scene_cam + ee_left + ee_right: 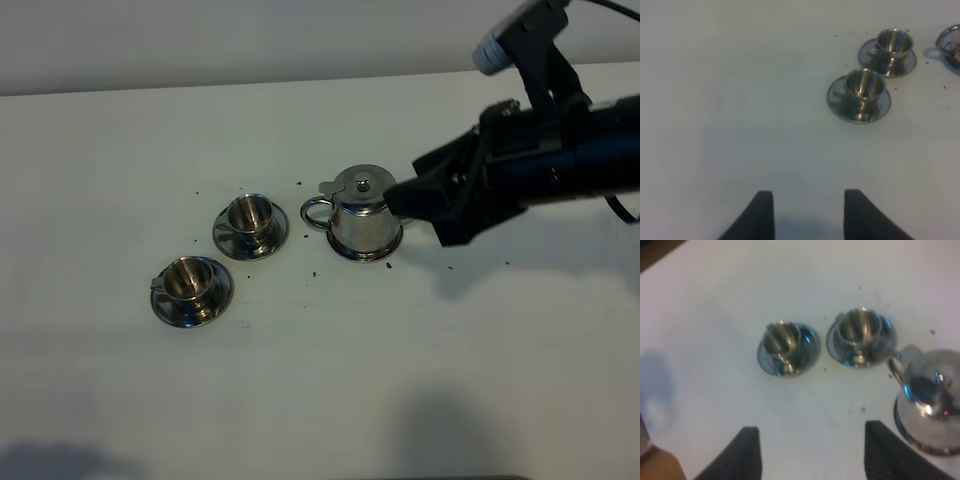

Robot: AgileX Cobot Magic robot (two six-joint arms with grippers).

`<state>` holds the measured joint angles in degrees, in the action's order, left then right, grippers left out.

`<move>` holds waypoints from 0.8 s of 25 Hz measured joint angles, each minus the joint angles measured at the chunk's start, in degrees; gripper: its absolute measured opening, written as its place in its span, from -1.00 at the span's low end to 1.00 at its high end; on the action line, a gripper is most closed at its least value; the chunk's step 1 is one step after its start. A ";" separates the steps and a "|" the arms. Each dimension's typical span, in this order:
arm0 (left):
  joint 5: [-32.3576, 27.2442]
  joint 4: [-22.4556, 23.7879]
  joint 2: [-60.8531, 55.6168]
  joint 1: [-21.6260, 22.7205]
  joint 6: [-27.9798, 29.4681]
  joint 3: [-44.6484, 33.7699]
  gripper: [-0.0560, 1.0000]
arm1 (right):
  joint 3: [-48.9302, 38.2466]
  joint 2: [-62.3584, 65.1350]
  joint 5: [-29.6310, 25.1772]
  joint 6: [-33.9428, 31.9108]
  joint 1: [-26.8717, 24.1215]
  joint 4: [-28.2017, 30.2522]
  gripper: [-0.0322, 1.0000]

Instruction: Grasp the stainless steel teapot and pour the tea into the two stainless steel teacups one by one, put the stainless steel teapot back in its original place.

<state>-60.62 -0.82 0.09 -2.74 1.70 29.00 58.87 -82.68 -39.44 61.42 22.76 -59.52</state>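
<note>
The stainless steel teapot (362, 218) stands upright with its lid on, right of the middle of the white table, its loop handle (316, 212) turned towards the cups. It rests on the bare table, in the original place. The two stainless steel teacups (250, 220) (190, 282) sit on saucers to its left. My right gripper (412, 208) hovers open just right of the teapot, holding nothing. In the right wrist view its fingers (747, 452) frame bare table, with the teapot (932, 400) off to one side. My left gripper (807, 215) is open over bare table, short of the cups (863, 89) (893, 46).
Small dark specks (312, 272) lie scattered on the table around the teapot and cups. The black right arm (560, 150) reaches in from the right edge, its cable (510, 45) running above it. A wall bounds the table at the back.
</note>
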 joint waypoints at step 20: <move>0.00 0.00 0.00 0.00 0.00 0.00 -0.20 | 41.83 -29.27 -13.99 -16.53 8.42 34.92 0.03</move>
<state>-60.62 -0.82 0.09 -2.74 1.70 29.00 100.70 -111.95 -53.43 44.90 31.17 -24.60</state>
